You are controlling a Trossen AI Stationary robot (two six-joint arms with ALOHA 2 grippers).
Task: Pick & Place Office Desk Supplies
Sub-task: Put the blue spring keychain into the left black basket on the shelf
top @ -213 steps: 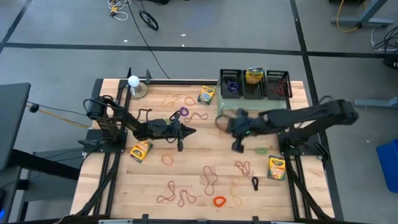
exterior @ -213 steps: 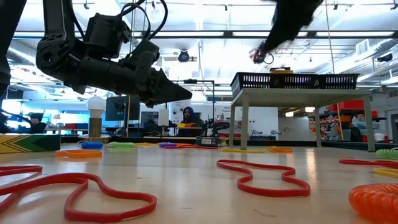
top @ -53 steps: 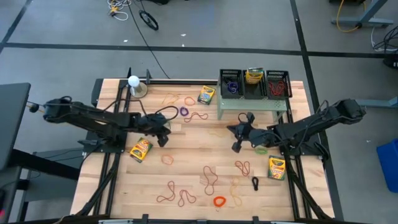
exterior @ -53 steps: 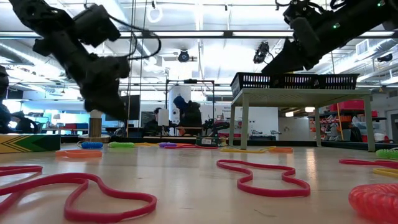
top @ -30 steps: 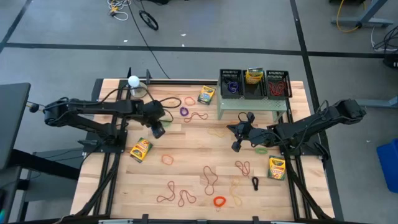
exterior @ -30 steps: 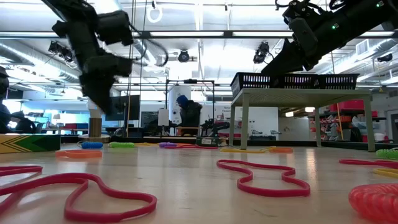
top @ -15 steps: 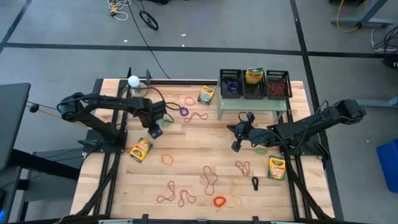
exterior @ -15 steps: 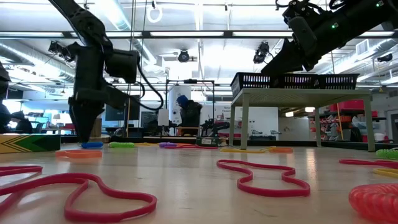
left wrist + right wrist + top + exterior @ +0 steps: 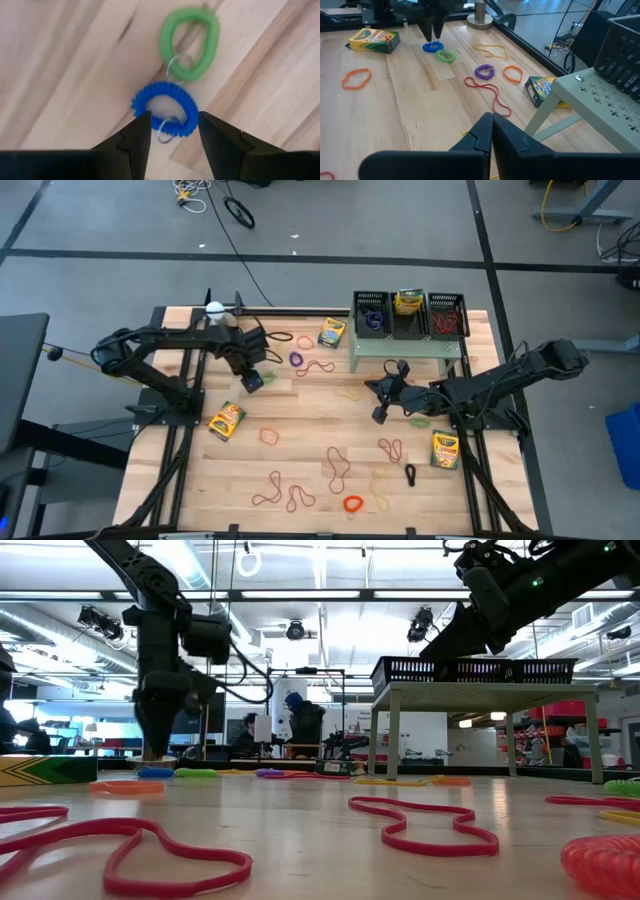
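Just above the blue ring (image 9: 164,108), left gripper (image 9: 170,131), jaws apart, nothing held

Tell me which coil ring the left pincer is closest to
The blue coil ring, directly below the open left pincer; the green coil ring lies just beyond it, the purple one farther off.

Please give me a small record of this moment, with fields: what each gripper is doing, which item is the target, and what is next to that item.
left gripper: open, pointing down over the blue coil ring, one finger on each side, not closed on it
right gripper: shut, empty, held above the table middle, near the pale green stand
target: blue coil ring, flat on the wooden table
neighbour: green coil ring, lying right beside the blue one
stand bins: three dark bins on top, already holding items
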